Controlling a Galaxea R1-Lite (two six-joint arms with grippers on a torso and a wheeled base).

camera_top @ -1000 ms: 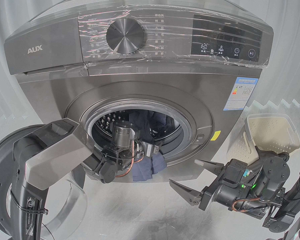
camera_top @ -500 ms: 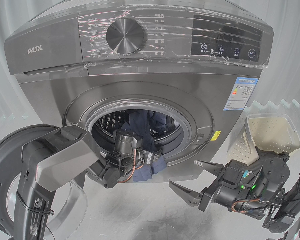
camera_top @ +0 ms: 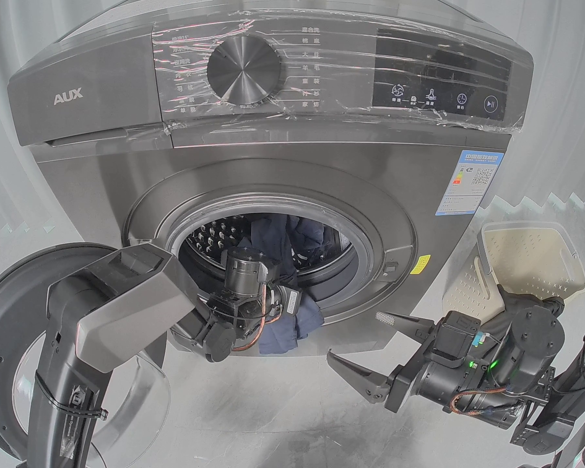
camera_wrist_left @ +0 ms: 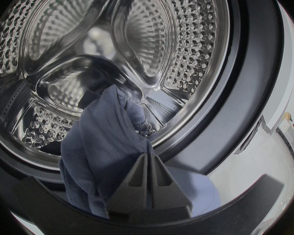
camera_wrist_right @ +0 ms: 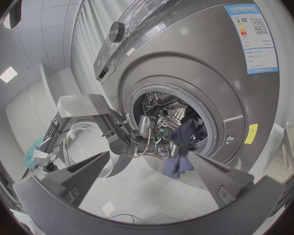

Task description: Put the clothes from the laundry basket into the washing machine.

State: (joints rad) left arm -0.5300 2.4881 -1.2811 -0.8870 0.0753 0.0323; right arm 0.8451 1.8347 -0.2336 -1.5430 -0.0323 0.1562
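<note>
The left end effector (camera_wrist_left: pixel 149 159) is pressed together on a fold of the dark blue garment (camera_wrist_left: pixel 101 141), which drapes over the washing machine's (camera_top: pixel 383 183) door lip — part ahead of it in the drum (camera_wrist_left: pixel 137 43), part hanging below it. Soft, light and limp, it would likely trail; a grip mid-bunch looks best. The right end effector (camera_top: pixel 356 337) is spread — holding nothing.

White logo lettering is being shown on the drawer front (camera_top: pixel 68 95) of the washer (camera_top: pixel 110 183), and small white characters are being shown on both sides of the dial (camera_top: pixel 244 69). Four captioned white icons are being displayed on the dark panel (camera_top: pixel 442 76). A blue label (camera_top: pixel 469 182) with coloured bars and a QR code and a yellow sticker (camera_top: pixel 420 264) are being carried on the washer's front, their print too small to be read.
</note>
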